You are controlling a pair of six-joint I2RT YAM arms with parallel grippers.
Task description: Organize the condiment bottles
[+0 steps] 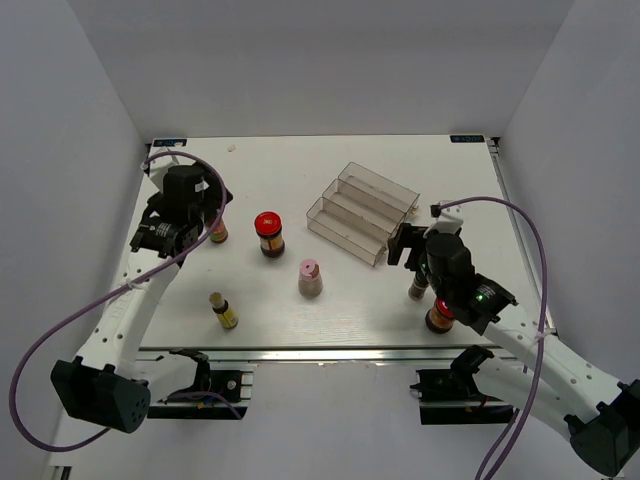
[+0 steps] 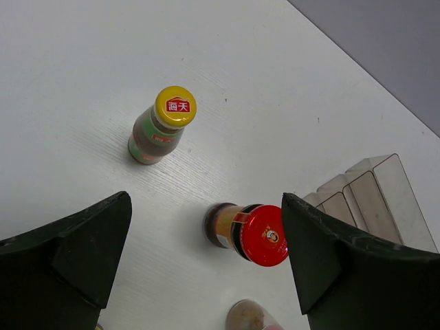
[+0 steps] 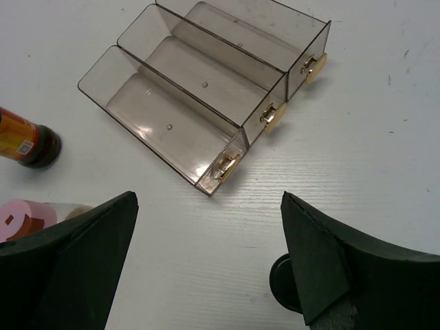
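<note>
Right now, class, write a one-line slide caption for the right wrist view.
Open right claw above the white table, facing the clear stepped rack, pink-capped shaker at the frame's left edge.

The rack [image 1: 362, 212] stands right of the jar [image 1: 269, 234], with the shaker [image 1: 310, 279] before both.

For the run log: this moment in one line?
left gripper: open, empty | right gripper: open, empty | rack: empty | condiment bottles: all on table
</note>
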